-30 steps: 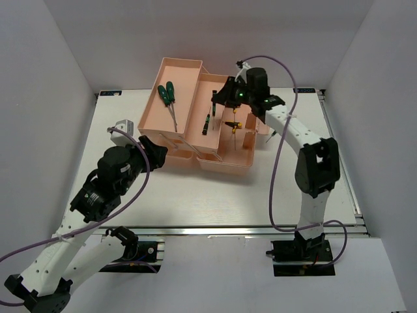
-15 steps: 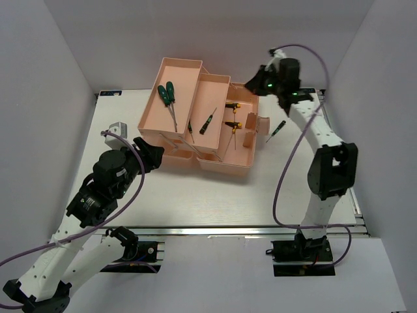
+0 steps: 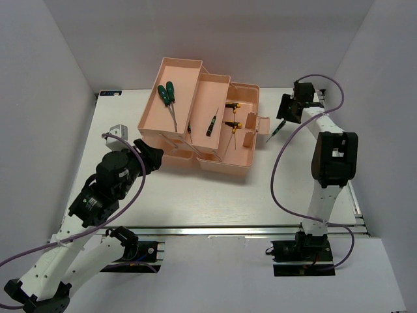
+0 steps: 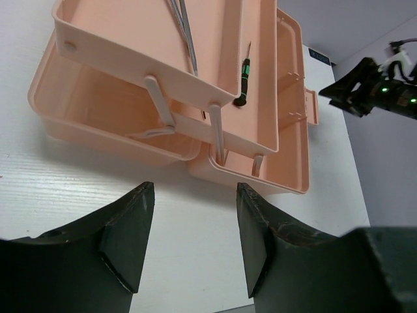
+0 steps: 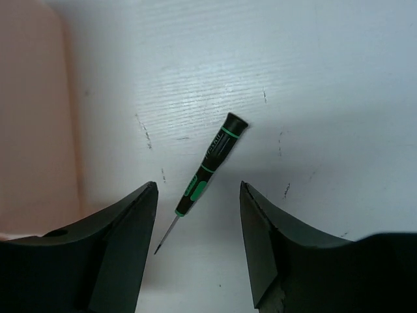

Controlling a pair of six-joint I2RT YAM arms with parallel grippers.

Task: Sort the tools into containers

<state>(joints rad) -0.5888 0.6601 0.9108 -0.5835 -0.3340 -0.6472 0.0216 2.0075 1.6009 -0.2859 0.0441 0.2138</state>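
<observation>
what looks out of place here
One slim black-green screwdriver lies on the table, right of the toolbox and outside every compartment, while the other screwdrivers sit inside it. The right gripper hovers above it, jaws open.

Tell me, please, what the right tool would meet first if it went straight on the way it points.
Likely the slim black-green screwdriver lying on the white table, centred ahead of the right tool.

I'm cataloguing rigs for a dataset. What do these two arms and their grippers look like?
The left arm and right arm have white links with black joint housings, and each trails a looping purple cable. The left gripper and right gripper have dark, wedge-shaped fingers. Green lights glow on the right wrist.
</observation>
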